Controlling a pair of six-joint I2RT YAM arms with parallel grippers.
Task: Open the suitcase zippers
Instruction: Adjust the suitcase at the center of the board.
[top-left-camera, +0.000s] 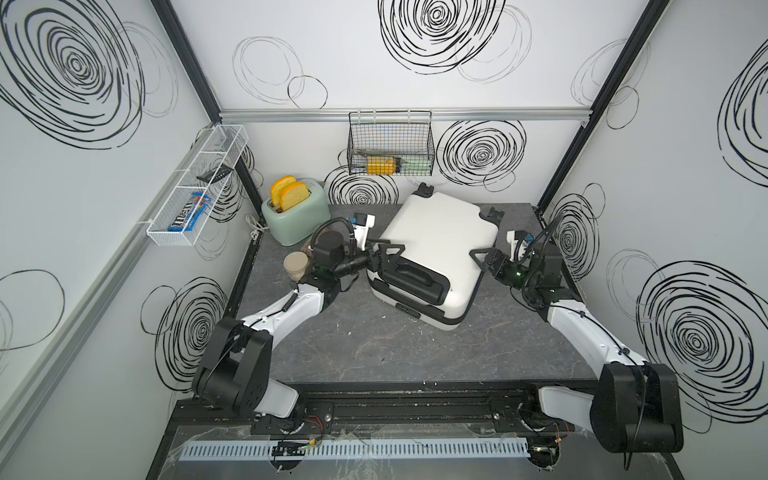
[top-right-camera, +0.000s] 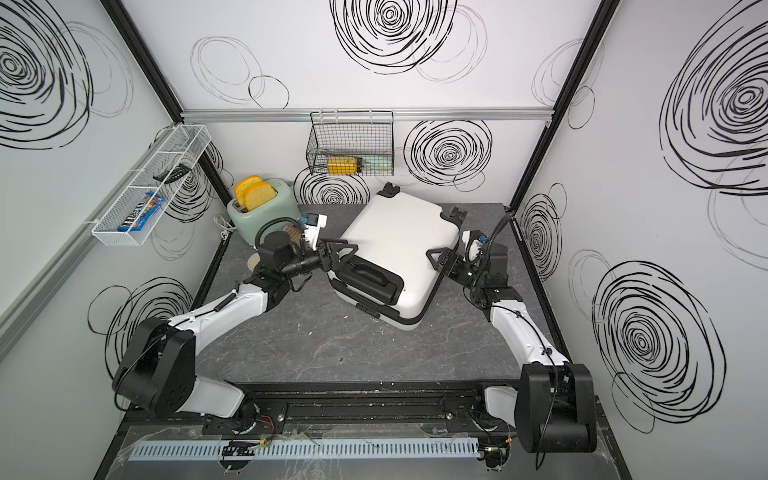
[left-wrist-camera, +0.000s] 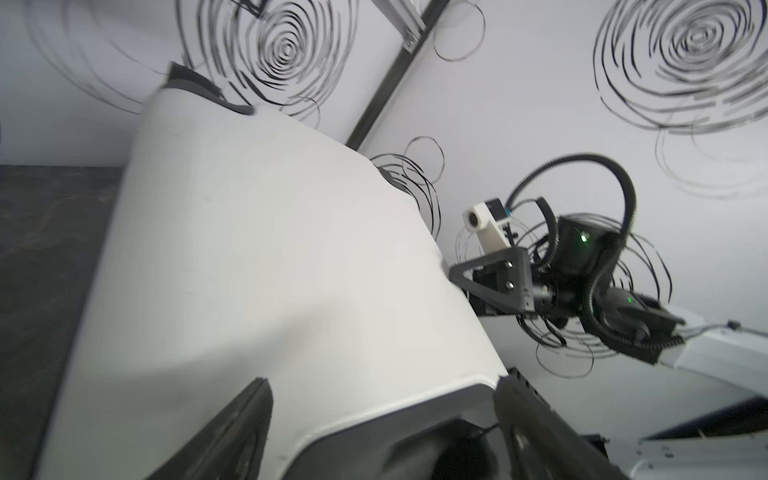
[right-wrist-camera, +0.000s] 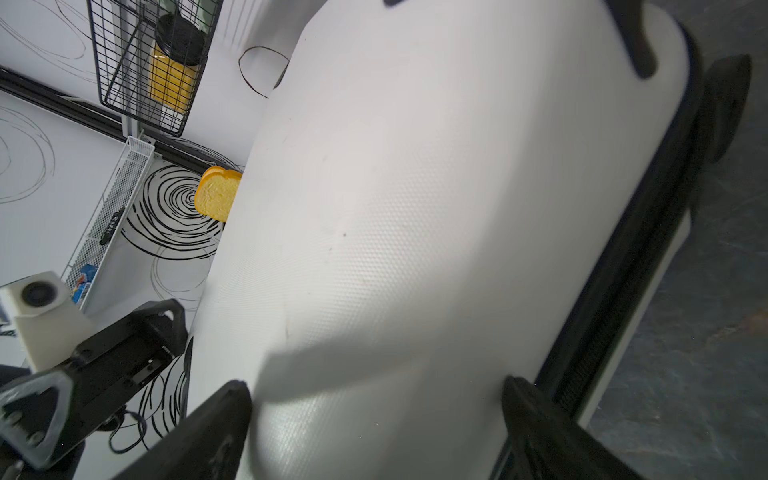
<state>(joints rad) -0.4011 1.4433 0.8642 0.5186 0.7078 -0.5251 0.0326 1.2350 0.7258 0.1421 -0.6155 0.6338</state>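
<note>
I see the suitcase (top-left-camera: 436, 245) lying flat and skewed on the table (top-left-camera: 374, 357), handle end toward the arms, wheels toward the back wall; the left gripper (top-left-camera: 384, 258) sits at its handle-end corner, jaws spread wide with the shell's corner between them. The right gripper (top-left-camera: 486, 262) is at the opposite side edge, jaws fully apart astride the shell; the zippers (right-wrist-camera: 615, 299) show as a black band along that seam, though I cannot make out the pulls
</note>
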